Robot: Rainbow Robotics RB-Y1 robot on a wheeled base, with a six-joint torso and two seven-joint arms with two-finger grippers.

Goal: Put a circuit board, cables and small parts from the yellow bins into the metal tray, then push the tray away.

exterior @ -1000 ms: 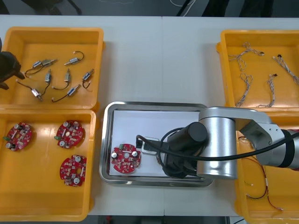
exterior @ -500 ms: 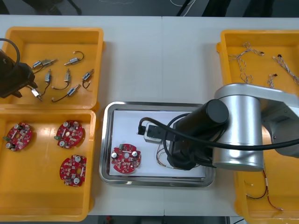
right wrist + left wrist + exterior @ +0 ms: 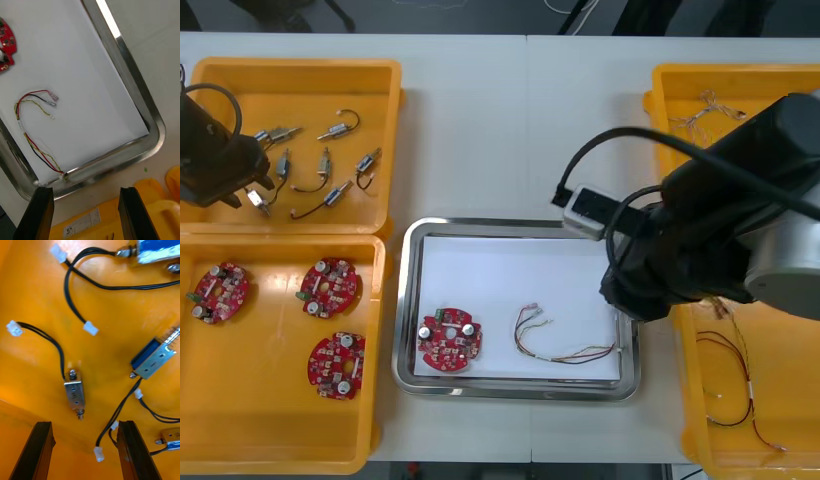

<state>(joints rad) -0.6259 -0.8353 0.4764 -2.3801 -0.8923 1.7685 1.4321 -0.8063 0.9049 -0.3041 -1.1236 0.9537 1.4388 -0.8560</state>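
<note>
Light table [image 3: 520,130], metal tray [image 3: 510,224] between yellow bins [image 3: 300,68]: since a second ago the right arm [image 3: 740,220] has pulled back off the tray, uncovering a red and yellow cable [image 3: 565,345] lying inside beside a red circuit board [image 3: 450,340], and the right gripper [image 3: 84,191] hangs released by the tray's corner. That arm hides much of the right bins [image 3: 662,120]. The left gripper [image 3: 84,425], also spread and empty, has moved in over the far left bin's [image 3: 392,140] small metal parts [image 3: 74,392]; three more boards [image 3: 330,285] lie in the near left bin [image 3: 280,455].
</note>
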